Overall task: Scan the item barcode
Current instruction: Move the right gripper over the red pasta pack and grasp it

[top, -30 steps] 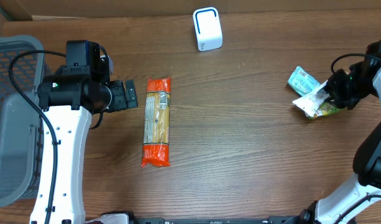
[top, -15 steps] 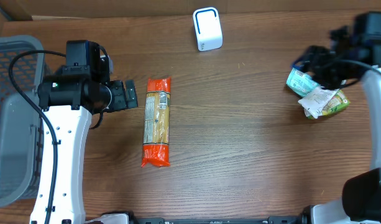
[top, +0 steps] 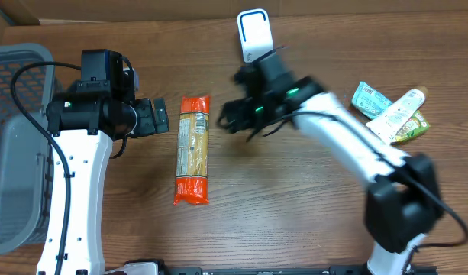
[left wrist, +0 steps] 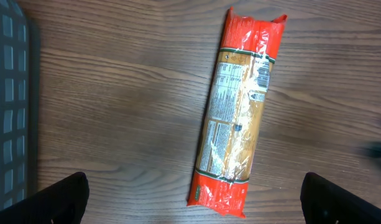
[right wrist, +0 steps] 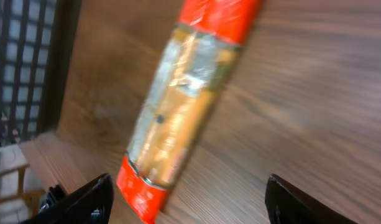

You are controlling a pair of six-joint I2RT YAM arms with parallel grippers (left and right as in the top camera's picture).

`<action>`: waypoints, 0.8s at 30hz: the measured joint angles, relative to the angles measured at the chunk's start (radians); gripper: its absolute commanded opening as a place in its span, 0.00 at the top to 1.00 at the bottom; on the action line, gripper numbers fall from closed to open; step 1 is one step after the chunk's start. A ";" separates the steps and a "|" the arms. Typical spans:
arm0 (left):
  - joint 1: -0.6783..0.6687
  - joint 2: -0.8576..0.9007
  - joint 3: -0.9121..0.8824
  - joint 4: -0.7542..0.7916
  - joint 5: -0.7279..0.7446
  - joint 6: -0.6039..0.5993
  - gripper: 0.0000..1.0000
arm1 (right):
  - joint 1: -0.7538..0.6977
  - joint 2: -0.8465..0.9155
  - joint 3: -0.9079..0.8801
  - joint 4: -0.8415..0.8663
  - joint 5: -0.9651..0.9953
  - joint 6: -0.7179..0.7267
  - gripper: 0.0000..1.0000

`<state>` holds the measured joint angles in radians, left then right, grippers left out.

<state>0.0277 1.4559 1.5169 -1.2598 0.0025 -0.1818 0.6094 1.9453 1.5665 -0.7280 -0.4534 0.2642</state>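
- We see the pasta packet (top: 193,149) lying flat on the table, centre-left of the overhead frame, gripped by neither arm.
- The left gripper (top: 162,116) sits just left of it, jaws spread, empty.
- The right gripper (right wrist: 191,200) hovers near its right, jaws spread too.
- The scanner (top: 254,35) stands at top centre, well apart from the packet; we judge pickup and scanning not yet done.

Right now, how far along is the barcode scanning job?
Done: three other items set aside at the right; the pasta pack lies flat on the table, ungripped. In hand: the right fingers stand open close to the pack, facing it, and the left fingers hang open beside it. Left: probably grasp the pack, carry it to the white scanner at the table's far edge and present its barcode.
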 measured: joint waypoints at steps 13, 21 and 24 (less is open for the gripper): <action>0.000 0.000 0.000 0.000 0.000 0.000 0.00 | 0.216 0.183 -0.005 0.161 0.140 0.254 0.34; 0.000 0.000 0.000 0.000 0.000 0.000 0.00 | 0.256 0.209 -0.006 0.142 0.295 0.356 0.22; 0.000 0.000 0.000 0.000 0.000 0.000 0.01 | 0.240 0.209 -0.006 0.177 0.293 0.359 0.21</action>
<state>0.0277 1.4559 1.5169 -1.2598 0.0025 -0.1818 0.8490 2.1540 1.5608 -0.5507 -0.1600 0.6231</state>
